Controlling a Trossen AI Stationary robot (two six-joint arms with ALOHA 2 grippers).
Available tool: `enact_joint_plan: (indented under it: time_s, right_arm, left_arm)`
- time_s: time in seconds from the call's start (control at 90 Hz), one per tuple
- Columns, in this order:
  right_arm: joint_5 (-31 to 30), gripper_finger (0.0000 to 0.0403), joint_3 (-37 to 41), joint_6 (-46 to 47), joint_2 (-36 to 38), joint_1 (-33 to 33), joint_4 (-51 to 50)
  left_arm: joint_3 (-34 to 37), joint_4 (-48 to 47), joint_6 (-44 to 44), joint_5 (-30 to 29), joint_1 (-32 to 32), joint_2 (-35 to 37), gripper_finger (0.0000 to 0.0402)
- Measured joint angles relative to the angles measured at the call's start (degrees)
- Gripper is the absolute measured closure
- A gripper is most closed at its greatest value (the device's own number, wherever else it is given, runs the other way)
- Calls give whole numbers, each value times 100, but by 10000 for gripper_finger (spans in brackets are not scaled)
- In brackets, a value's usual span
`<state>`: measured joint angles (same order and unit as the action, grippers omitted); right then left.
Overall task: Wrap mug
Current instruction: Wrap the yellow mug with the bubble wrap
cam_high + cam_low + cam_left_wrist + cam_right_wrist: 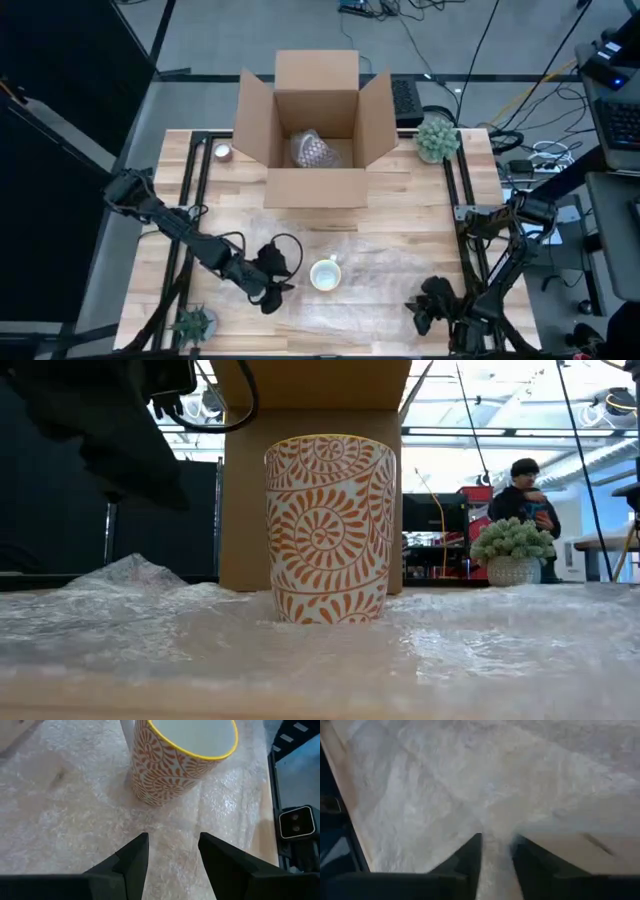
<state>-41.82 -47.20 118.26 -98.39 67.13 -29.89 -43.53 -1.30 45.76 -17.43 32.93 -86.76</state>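
Observation:
A white mug with an orange pattern and yellow rim (325, 274) (330, 530) (180, 760) stands upright on a sheet of bubble wrap (375, 260) (70, 815) spread flat near the table's front. My left gripper (278, 290) (172, 840) is open just left of the mug, low over the wrap, with its fingers pointing at the mug. I cannot tell whether it touches the wrap. My right gripper (418, 312) (497, 840) is at the wrap's near right corner, with its fingers still apart on the wrap. My right gripper is not yet pinching the bubble wrap near its near right corner (496, 827) between its two fingers. Creases in the wrap run out from the fingers. The sheet lies on the table. One layer or several, I cannot tell.
An open cardboard box (315, 185) stands at the back middle with a wrapped object (312, 150) inside. A potted plant (437, 138) is right of the box and a small cup (222, 152) left of it. A succulent (195, 322) sits near left. A person (522, 495) stands beyond the table.

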Motion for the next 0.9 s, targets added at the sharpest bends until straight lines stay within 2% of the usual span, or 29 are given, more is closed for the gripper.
enact_joint_plan:
  time_s: [0.078,0.244,0.344,0.578,0.789,0.9]
  right_arm:
    - [-48,393,0,-159,0,-77,3]
    - [-505,398,-23,-985,11,-336,406]
    - [-806,401,-188,-1856,23,-589,557]
    - [-915,402,-795,-4057,28,-1341,621]
    - [-919,403,-1290,-5957,35,-1927,900]
    - [-901,403,-1433,-6836,35,-2191,1366]
  left_arm:
    - [0,0,2,0,4,0,238]
    - [0,16,-14,0,4,0,238]
    - [0,130,-144,-14,4,0,238]
    - [-4,283,-319,-175,-121,-47,238]
    - [-4,457,-670,-195,-319,-503,238]
    - [-5,946,-890,-203,-425,-752,238]
